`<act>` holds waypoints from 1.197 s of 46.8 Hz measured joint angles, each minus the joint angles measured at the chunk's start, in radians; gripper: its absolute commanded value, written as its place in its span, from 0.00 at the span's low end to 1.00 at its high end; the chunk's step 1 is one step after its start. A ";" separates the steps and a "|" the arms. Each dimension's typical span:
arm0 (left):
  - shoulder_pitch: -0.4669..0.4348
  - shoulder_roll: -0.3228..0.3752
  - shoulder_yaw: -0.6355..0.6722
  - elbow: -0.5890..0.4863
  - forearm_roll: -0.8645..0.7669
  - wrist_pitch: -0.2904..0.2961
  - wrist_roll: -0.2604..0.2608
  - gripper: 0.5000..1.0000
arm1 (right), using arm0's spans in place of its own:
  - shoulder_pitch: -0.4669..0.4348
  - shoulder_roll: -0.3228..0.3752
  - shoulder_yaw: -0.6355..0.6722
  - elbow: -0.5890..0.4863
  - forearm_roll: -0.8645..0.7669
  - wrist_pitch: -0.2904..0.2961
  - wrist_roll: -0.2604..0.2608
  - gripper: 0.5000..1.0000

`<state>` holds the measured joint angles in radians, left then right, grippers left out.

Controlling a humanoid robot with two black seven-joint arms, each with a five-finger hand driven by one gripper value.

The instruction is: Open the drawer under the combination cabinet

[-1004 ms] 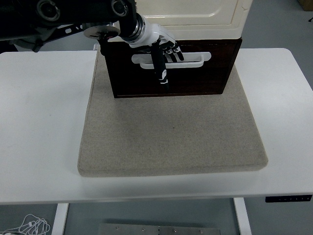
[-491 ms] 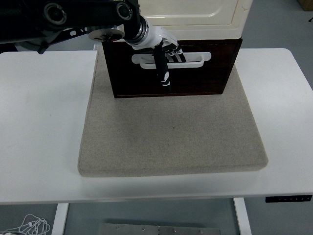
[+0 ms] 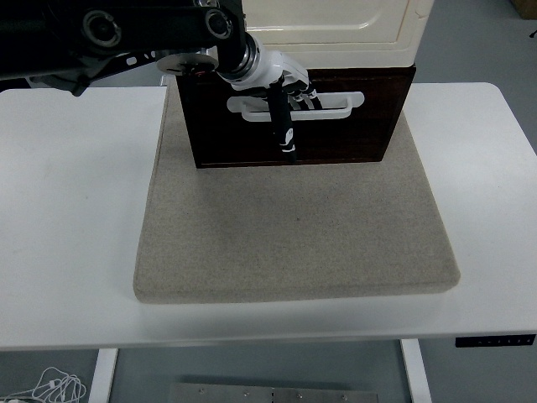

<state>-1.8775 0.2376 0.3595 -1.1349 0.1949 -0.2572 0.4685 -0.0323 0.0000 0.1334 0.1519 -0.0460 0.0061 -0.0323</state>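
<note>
Left hand (image 3: pixel 285 92) on dark drawer's (image 3: pixel 336 134) white handle (image 3: pixel 336 105)

I count one cabinet (image 3: pixel 336 25), one dark drawer (image 3: pixel 336 134) with one white handle (image 3: pixel 336 107), one grey mat (image 3: pixel 294 227), one table (image 3: pixel 67 210), one arm (image 3: pixel 126 29).

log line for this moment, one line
left hand fingers hooked in white handle | dark drawer not visibly pulled out | beige mat under cabinet

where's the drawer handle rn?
Head view, top centre: the white handle sits on the dark drawer front under the cream cabinet, with the left hand at its left half.
</note>
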 measured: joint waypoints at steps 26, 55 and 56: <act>-0.002 0.003 -0.030 0.000 0.001 -0.086 0.001 1.00 | 0.000 0.000 0.000 0.000 0.000 0.000 0.000 0.85; -0.006 0.011 -0.053 -0.002 0.001 -0.167 -0.001 1.00 | 0.000 0.000 0.000 0.000 0.000 0.000 0.000 0.85; -0.006 0.011 -0.053 -0.002 0.001 -0.169 -0.001 1.00 | 0.000 0.000 0.000 0.000 0.000 0.000 0.000 0.85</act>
<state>-1.8837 0.2485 0.3068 -1.1367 0.1963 -0.4264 0.4679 -0.0322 0.0000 0.1335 0.1519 -0.0459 0.0059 -0.0322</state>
